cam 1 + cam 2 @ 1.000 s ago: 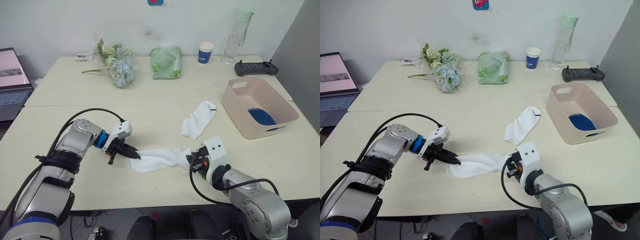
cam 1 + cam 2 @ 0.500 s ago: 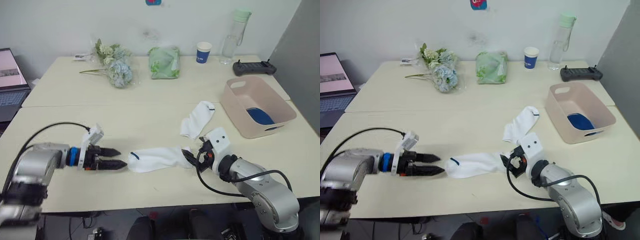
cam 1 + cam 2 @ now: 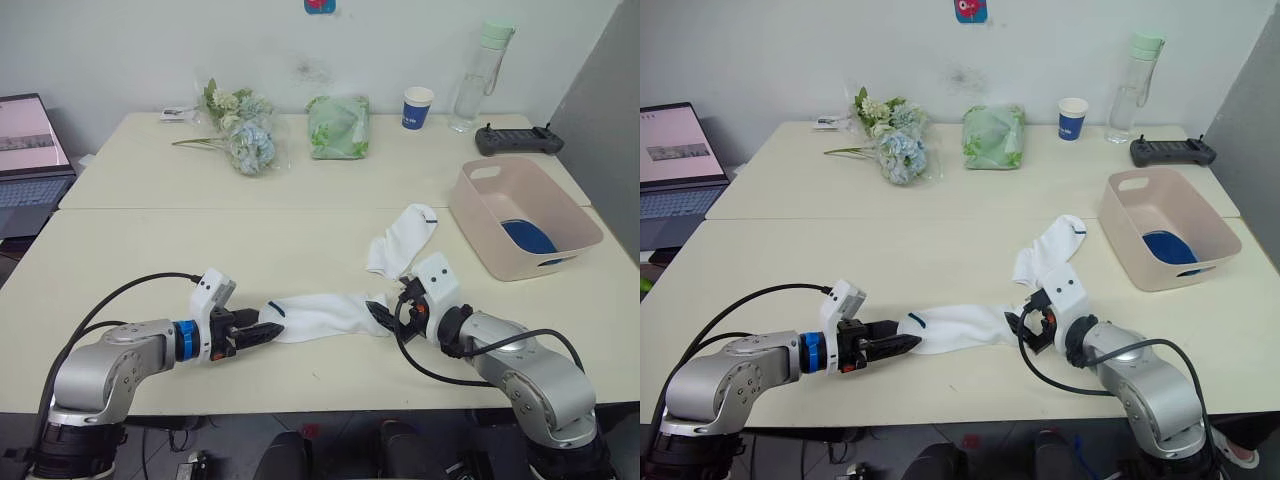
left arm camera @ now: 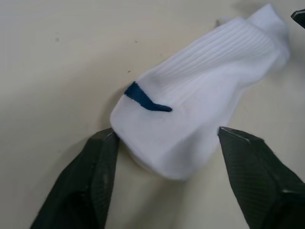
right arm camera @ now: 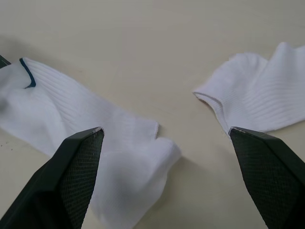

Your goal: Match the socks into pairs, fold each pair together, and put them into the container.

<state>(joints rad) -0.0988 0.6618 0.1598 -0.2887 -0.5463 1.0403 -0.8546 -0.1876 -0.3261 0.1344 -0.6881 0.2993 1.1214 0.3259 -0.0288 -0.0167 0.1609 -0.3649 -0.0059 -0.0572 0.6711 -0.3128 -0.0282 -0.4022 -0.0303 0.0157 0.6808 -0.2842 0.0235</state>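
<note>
A white sock (image 3: 322, 311) with a dark toe mark lies stretched flat near the table's front edge. My left gripper (image 4: 167, 133) is open, and its fingers (image 4: 90, 181) flank the sock's toe end (image 4: 190, 95). At the sock's other end my right gripper (image 3: 385, 315) is open too, with its fingers (image 5: 78, 167) spread wide over the cuff (image 5: 143, 157). A second white sock (image 3: 401, 240) lies just beyond, toward the container. The pale pink container (image 3: 480, 200) stands at the right with a blue sock (image 3: 530, 236) inside.
Along the far side of the table are a bunch of flowers (image 3: 245, 140), a green bag (image 3: 338, 112), a blue paper cup (image 3: 417, 107), a water bottle (image 3: 468, 75) and a black controller (image 3: 518, 140). A laptop (image 3: 30, 140) sits off the left edge.
My left gripper let go of the sock's toe and pulled left, then came back and now frames the toe end. The right gripper stayed at the cuff end. The camera shifted slightly.
</note>
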